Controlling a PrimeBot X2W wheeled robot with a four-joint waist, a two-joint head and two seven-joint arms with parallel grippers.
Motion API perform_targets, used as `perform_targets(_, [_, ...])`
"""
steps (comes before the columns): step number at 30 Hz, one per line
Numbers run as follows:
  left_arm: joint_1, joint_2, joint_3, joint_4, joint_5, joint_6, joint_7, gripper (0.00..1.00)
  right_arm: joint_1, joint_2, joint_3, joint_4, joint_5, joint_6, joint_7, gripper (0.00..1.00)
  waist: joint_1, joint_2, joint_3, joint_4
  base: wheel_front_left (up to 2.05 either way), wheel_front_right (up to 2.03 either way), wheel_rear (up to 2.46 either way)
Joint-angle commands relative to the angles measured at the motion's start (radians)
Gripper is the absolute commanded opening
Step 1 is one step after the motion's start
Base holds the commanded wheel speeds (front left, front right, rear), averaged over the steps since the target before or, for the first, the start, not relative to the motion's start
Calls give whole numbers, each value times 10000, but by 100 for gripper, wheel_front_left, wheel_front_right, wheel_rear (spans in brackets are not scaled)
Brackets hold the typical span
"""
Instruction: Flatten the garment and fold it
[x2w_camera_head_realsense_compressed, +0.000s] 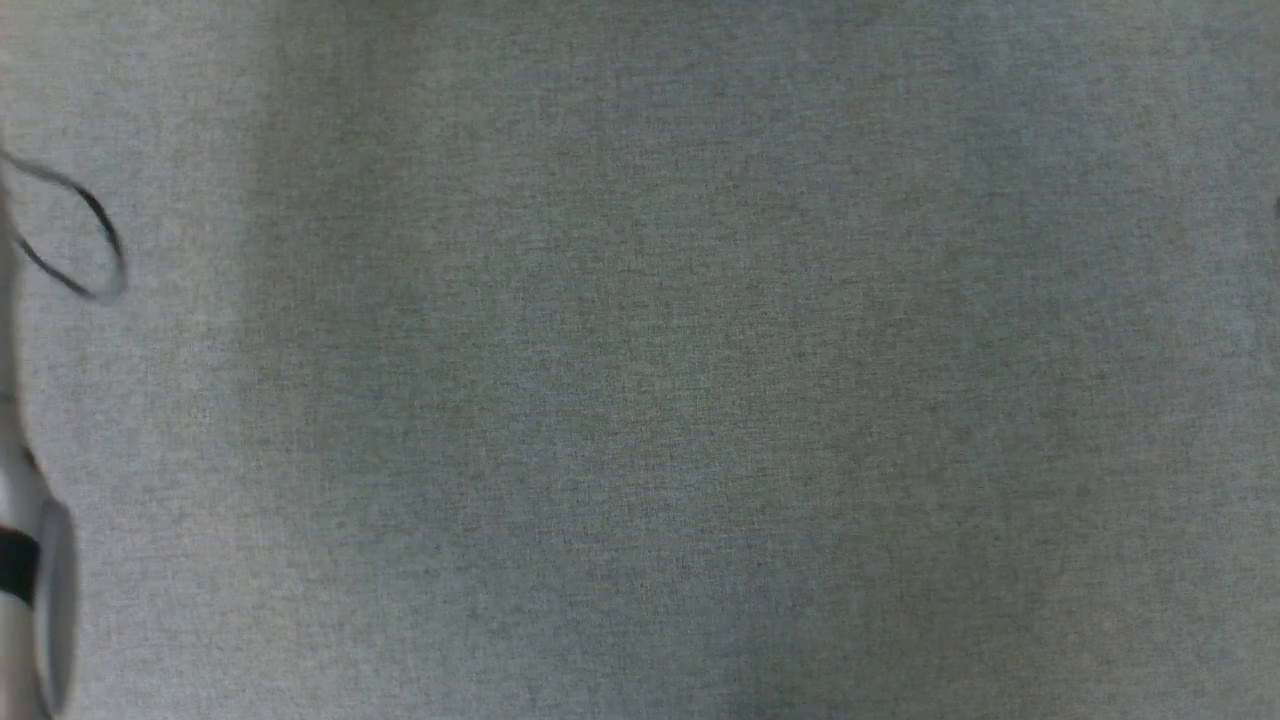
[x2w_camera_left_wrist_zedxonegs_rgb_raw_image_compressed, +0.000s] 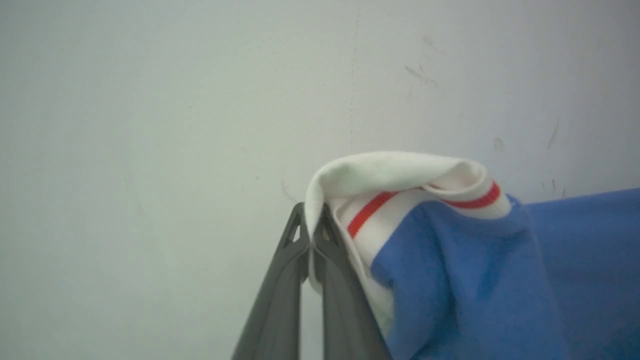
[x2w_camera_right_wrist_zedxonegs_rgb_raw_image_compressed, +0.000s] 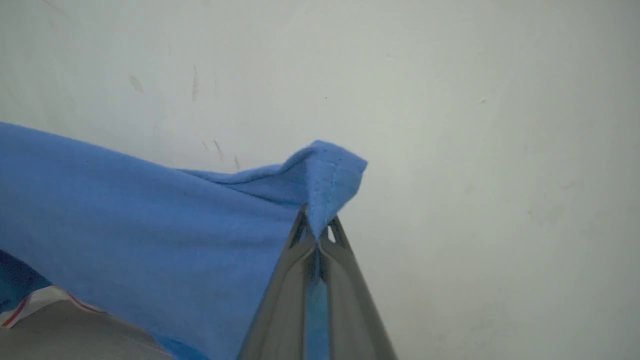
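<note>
In the left wrist view my left gripper (x2w_camera_left_wrist_zedxonegs_rgb_raw_image_compressed: 310, 222) is shut on a white band with a red stripe at the edge of the garment (x2w_camera_left_wrist_zedxonegs_rgb_raw_image_compressed: 475, 280). The royal-blue cloth hangs away to the right of the fingers. In the right wrist view my right gripper (x2w_camera_right_wrist_zedxonegs_rgb_raw_image_compressed: 317, 227) is shut on a stitched blue corner of the garment (x2w_camera_right_wrist_zedxonegs_rgb_raw_image_compressed: 150, 215). From there the cloth spreads left and down. A bit of red-striped white band (x2w_camera_right_wrist_zedxonegs_rgb_raw_image_compressed: 25, 305) peeks out at that view's lower left. Lettering is hidden.
Behind both grippers stands a pale wall (x2w_camera_left_wrist_zedxonegs_rgb_raw_image_compressed: 150, 125) with a few scuff marks. The head view looks down on a grey woven surface (x2w_camera_head_realsense_compressed: 640, 400). A pale forearm (x2w_camera_head_realsense_compressed: 30, 570) and a black cable loop (x2w_camera_head_realsense_compressed: 105, 245) sit at its left edge.
</note>
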Motion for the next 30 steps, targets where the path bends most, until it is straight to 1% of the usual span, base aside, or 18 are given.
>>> perform_targets(1, [285,-12,121,6,-60,-54,-47,0,284,-10,99,112,153,-25,-77,0,-5,-1,-132,54,0,0,0])
perform_targets(5, [1601,-361,535,-67,-346,-98,-48,0,1332,-69,821,92,733,-25,-235,0,-5,-1,-746,245,0,0,0])
perform_targets(8, [2946,-522,729,-281,-439,-122,-48,0,2457,-243,1352,-281,1307,-25,-326,0,-5,-1,-1345,355,0,0,0])
perform_targets(13, [5645,-884,998,-1048,-703,-140,-48,0,4783,-799,2127,-1244,2105,-25,-410,0,-5,-1,-2551,494,0,0,0])
perform_targets(18, [8375,-1132,962,-2155,-820,-54,27,0,7052,-1346,2462,-2397,2643,-25,-316,0,-5,-1,-3641,511,0,0,0])
perform_targets(23, [10794,-1071,947,-3829,-903,370,705,0,8908,-1830,2283,-3502,2713,-25,256,0,-5,-1,-4382,468,0,0,0])
perform_targets(26, [12172,-1014,1018,-5047,-1009,704,1263,0,10025,-2003,1811,-4191,2587,-25,534,0,-5,-1,-4646,444,0,0,0])
perform_targets(30, [13810,-1027,1111,-6599,-1154,1210,2012,0,11663,-1958,951,-5206,2286,-25,1092,0,-5,-1,-4886,450,0,0,0])
